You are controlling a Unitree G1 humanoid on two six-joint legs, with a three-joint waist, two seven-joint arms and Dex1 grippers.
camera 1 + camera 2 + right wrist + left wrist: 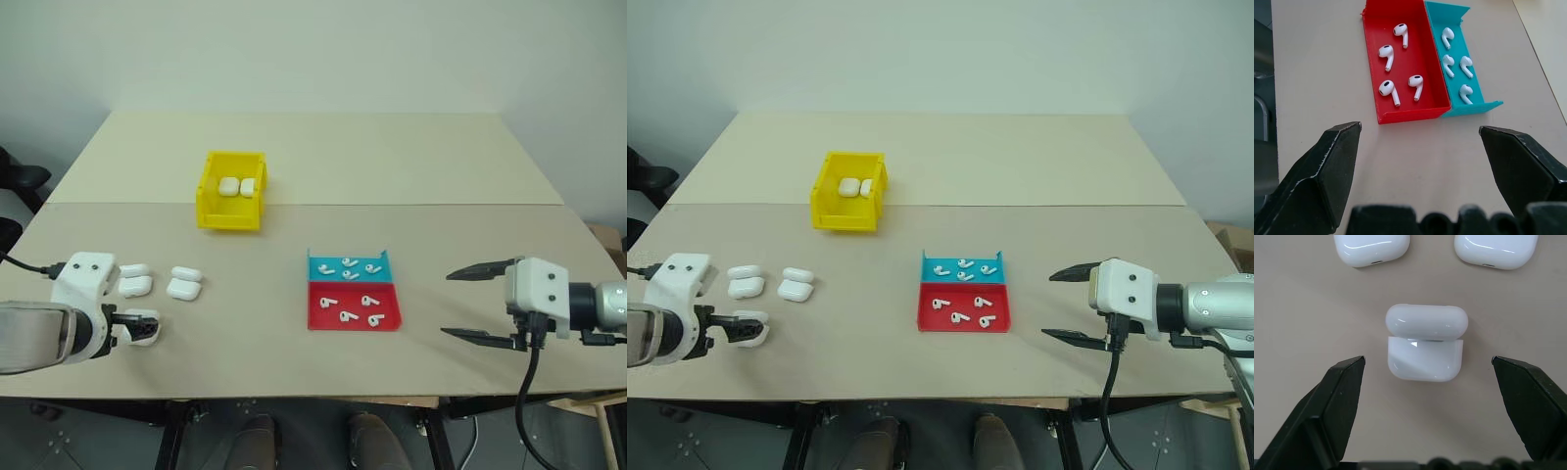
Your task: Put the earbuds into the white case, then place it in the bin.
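**Operator:** Lining up on the white case (1425, 343) now. My left claw (1427, 377) hangs over it with both fingers spread wide, one on either side and neither touching. Nothing is held.

**Observer:** Is that case shut?

**Operator:** From the wrist camera the lid looks lifted off its base, so I'd call it open, lying on the bench (294, 343) near the front left edge. Two more cases (160, 282) sit just beyond it.

**Observer:** And the right side?

**Operator:** The right claw (477, 305) is wide too and empty, hovering well to the right of the tray (353, 292). The earbuds (1422, 61) are all there: four in the red half, four in the teal half. None is in my case yet.

**Observer:** So which step are you on?

**Operator:** The first, I'd say: securing the case before any earbud goes in. Next I'd need to lower the left claw and close on the base without pinching the lid, then bring the right claw in over one earbud. Those are tiny and glossy, so the grip must be centred on the stem or it will slip.

**Observer:** The bin?

**Operator:** The yellow bin (231, 197) stands farther back, left of centre, with two cases (238, 186) already inside.
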